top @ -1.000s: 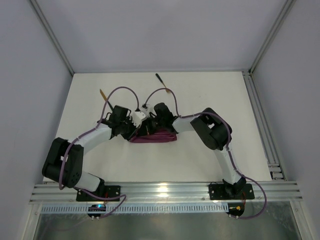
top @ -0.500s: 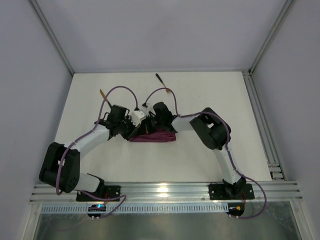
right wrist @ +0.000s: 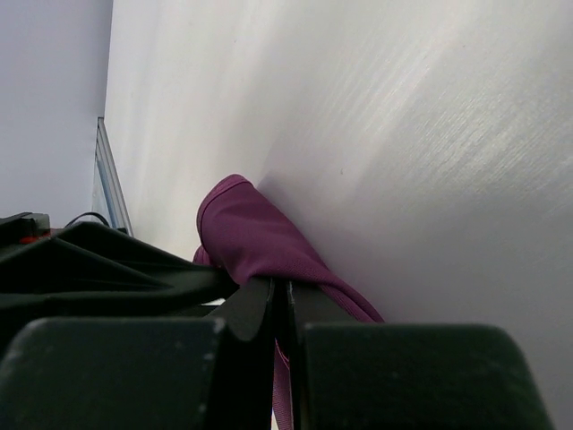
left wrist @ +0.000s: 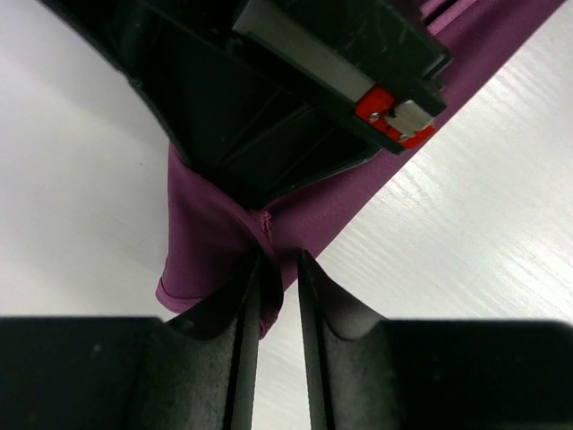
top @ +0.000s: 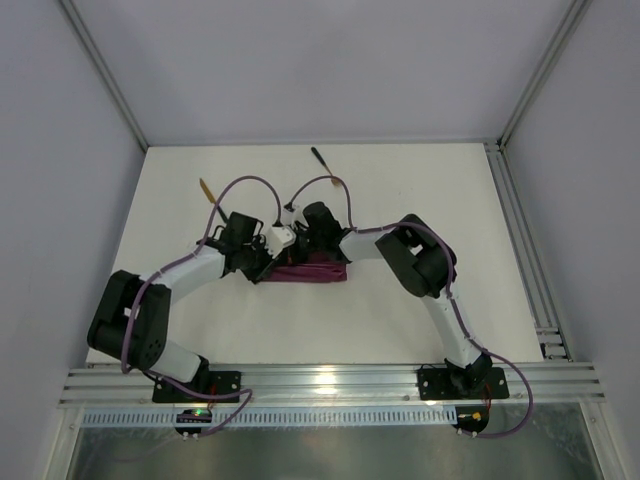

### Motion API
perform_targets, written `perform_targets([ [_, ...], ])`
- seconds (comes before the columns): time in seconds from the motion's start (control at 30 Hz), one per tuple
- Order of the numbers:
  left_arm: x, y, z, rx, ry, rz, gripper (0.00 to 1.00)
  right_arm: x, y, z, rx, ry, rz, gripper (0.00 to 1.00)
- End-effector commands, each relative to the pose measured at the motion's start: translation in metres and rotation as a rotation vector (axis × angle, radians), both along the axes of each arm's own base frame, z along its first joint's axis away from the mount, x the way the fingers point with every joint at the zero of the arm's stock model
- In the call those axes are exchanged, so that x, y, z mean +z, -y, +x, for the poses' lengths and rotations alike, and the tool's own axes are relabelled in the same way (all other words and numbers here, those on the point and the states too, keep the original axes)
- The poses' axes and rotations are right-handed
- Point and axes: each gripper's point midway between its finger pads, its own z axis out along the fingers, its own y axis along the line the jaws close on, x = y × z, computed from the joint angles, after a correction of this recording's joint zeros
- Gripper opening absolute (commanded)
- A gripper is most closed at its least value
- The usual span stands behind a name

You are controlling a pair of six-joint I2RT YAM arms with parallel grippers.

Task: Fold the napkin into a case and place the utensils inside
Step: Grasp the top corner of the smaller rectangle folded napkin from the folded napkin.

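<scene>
The magenta-purple napkin (top: 312,273) lies folded into a short flat bundle at the middle of the table. My left gripper (top: 262,262) is at its left end. In the left wrist view the jaws (left wrist: 279,264) are nearly together, with the napkin's (left wrist: 210,242) corner edge between them. My right gripper (top: 300,250) is at the bundle's far left edge. In the right wrist view it (right wrist: 279,288) is shut on a fold of the napkin (right wrist: 255,237). One utensil (top: 207,190) lies at the far left. The other utensil (top: 326,167) lies at the far centre.
The two grippers almost touch over the napkin's left end. Purple cables (top: 245,185) arch over both wrists. An aluminium rail (top: 520,240) runs along the right edge of the white table (top: 420,200), and grey walls stand around it.
Both grippers and the napkin bundle have stayed in about the same place. The left arm's elbow swung out and back.
</scene>
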Motion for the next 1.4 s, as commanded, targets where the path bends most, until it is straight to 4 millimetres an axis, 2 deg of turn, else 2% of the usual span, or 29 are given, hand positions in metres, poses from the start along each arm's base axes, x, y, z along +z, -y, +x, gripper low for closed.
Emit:
perform_targets([
  [0.0, 0.010, -0.011, 0.011, 0.057, 0.052, 0.050, 0.25, -0.025, 0.010, 0.013, -0.077, -0.023, -0.089, 0.04],
  [0.1, 0.026, -0.017, 0.024, 0.121, 0.130, 0.056, 0.32, -0.028, 0.011, 0.011, -0.075, -0.033, -0.093, 0.04],
  [0.17, 0.033, -0.017, 0.026, 0.129, 0.152, 0.051, 0.37, -0.028, 0.011, 0.009, -0.070, -0.044, -0.091, 0.04],
  [0.33, 0.052, -0.012, 0.013, 0.088, 0.133, 0.013, 0.40, -0.031, 0.013, 0.009, -0.082, -0.050, -0.094, 0.04],
  [0.47, 0.063, -0.018, 0.014, 0.106, 0.144, 0.037, 0.46, -0.032, 0.013, 0.009, -0.088, -0.054, -0.093, 0.04],
  [0.53, 0.061, -0.019, 0.021, 0.111, 0.171, 0.048, 0.50, -0.033, 0.013, 0.009, -0.090, -0.053, -0.094, 0.04],
  [0.6, 0.045, -0.022, 0.022, 0.102, 0.155, 0.077, 0.50, -0.032, 0.013, 0.008, -0.085, -0.050, -0.093, 0.04],
  [0.67, 0.035, -0.023, 0.033, 0.107, 0.171, 0.103, 0.50, -0.033, 0.014, 0.008, -0.086, -0.052, -0.096, 0.04],
  [0.87, 0.029, -0.021, 0.058, 0.128, 0.213, 0.125, 0.50, -0.035, 0.014, 0.007, -0.081, -0.055, -0.097, 0.04],
  [1.0, 0.021, -0.020, 0.065, 0.146, 0.226, 0.122, 0.50, -0.032, 0.012, 0.006, -0.063, -0.052, -0.083, 0.04],
  [1.1, 0.011, -0.016, 0.065, 0.136, 0.203, 0.107, 0.46, -0.030, 0.011, 0.006, -0.056, -0.044, -0.080, 0.04],
  [1.17, 0.004, -0.014, 0.064, 0.136, 0.183, 0.107, 0.37, -0.029, 0.011, 0.004, -0.045, -0.044, -0.076, 0.04],
  [1.2, 0.002, -0.014, 0.065, 0.142, 0.180, 0.101, 0.31, -0.028, 0.010, 0.004, -0.040, -0.044, -0.073, 0.04],
  [1.23, 0.001, -0.013, 0.064, 0.146, 0.177, 0.096, 0.19, -0.027, 0.010, 0.004, -0.038, -0.044, -0.070, 0.04],
  [1.27, 0.001, -0.011, 0.063, 0.142, 0.172, 0.087, 0.13, -0.026, 0.010, 0.003, -0.031, -0.041, -0.067, 0.04],
  [1.3, 0.001, -0.010, 0.064, 0.144, 0.173, 0.083, 0.04, -0.026, 0.010, 0.002, -0.026, -0.038, -0.067, 0.05],
  [1.37, 0.001, -0.012, 0.063, 0.148, 0.175, 0.084, 0.00, -0.021, 0.010, 0.002, -0.015, -0.024, -0.060, 0.09],
])
